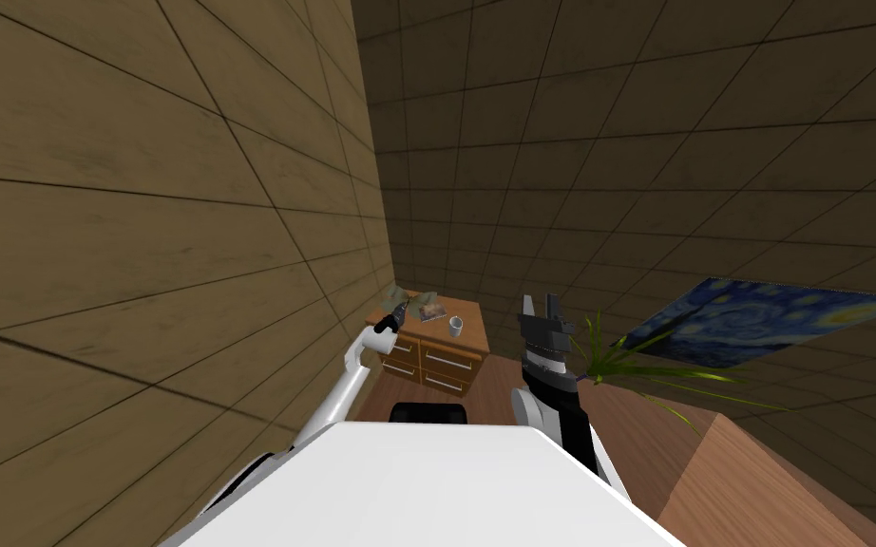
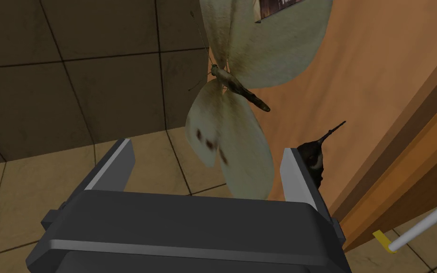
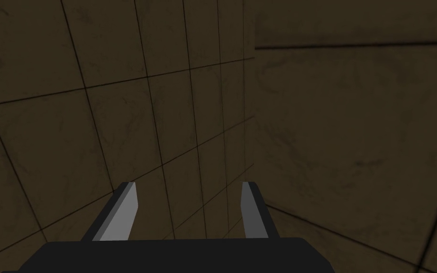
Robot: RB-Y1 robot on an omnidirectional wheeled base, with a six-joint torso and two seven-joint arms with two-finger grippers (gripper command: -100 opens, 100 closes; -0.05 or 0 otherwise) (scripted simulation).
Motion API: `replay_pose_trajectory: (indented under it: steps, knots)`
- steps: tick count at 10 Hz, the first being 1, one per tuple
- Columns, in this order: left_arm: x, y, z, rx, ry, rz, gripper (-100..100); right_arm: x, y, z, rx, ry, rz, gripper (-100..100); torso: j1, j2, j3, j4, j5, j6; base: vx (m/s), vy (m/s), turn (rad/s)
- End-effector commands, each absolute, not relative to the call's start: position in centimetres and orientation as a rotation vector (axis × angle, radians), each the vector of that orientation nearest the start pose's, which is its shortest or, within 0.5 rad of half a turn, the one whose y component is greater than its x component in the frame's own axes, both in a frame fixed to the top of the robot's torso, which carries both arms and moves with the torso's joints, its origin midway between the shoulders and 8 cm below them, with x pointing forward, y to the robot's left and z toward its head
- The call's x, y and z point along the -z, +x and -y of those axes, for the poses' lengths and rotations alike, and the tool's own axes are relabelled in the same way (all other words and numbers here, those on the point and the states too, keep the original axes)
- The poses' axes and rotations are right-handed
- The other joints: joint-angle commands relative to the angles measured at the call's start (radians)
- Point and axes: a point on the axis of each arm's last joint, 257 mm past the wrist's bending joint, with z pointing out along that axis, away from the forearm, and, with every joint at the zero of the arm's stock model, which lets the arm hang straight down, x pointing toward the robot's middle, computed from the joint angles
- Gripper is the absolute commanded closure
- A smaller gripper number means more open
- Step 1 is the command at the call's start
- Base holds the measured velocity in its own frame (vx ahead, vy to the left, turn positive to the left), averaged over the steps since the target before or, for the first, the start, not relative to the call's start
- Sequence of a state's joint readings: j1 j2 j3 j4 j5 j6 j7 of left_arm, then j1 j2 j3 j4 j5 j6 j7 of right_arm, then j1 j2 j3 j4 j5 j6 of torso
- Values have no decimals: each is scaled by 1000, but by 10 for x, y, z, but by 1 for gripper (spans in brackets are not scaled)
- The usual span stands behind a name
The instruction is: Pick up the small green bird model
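Note:
A small dark bird model (image 2: 313,159) with a long thin beak and a pale patch rests on the orange-brown cabinet top (image 2: 383,71). It sits just outside one finger (image 2: 297,176) of my left gripper (image 2: 208,163), which hides part of it. The left gripper is open, and between its fingers lies a wing of a large pale butterfly model (image 2: 234,95). In the head view the left gripper (image 1: 390,321) hangs over the wall-side corner of the cabinet (image 1: 446,347). My right gripper (image 1: 539,306) is raised beside the cabinet, open (image 3: 186,204) and empty.
On the cabinet also stand a white cup (image 1: 456,326) and a small book (image 1: 431,311). The tiled wall runs close along its left side. A green plant (image 1: 617,366) and a blue painting (image 1: 759,318) are at the right, and a wooden surface (image 1: 759,484) lies near right.

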State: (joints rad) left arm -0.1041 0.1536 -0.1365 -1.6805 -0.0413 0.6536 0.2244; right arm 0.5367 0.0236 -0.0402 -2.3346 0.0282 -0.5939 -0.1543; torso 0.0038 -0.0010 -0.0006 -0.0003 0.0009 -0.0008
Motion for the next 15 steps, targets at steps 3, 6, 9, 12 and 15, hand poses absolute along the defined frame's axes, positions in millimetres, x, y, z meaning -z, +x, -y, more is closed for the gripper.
replay_pose_trajectory:
  steps: [3,6,9,12,15]
  knots:
    - [310,543,-209,882,-1581,-1639,-100,-54,311,287,-1401,604,-497,0,-1,0,0,0,0,0,18,42,-23]
    - [328,541,-214,803,-1645,-1679,-100,-54,311,287,-1401,604,-497,0,-1,-1,0,0,0,0,22,59,-55]
    - [348,534,-219,717,-1716,-1722,-100,-54,311,287,-1401,604,-497,0,1,-2,-1,0,0,0,45,84,-32]
    - [364,526,-219,646,-1779,-1760,-100,-54,311,287,-1401,604,-497,0,-1,-1,-1,0,0,0,38,58,-40]
    - [379,517,-214,590,-1838,-1796,-100,-54,311,287,-1401,604,-497,0,1,-2,-1,0,0,0,43,73,-58]
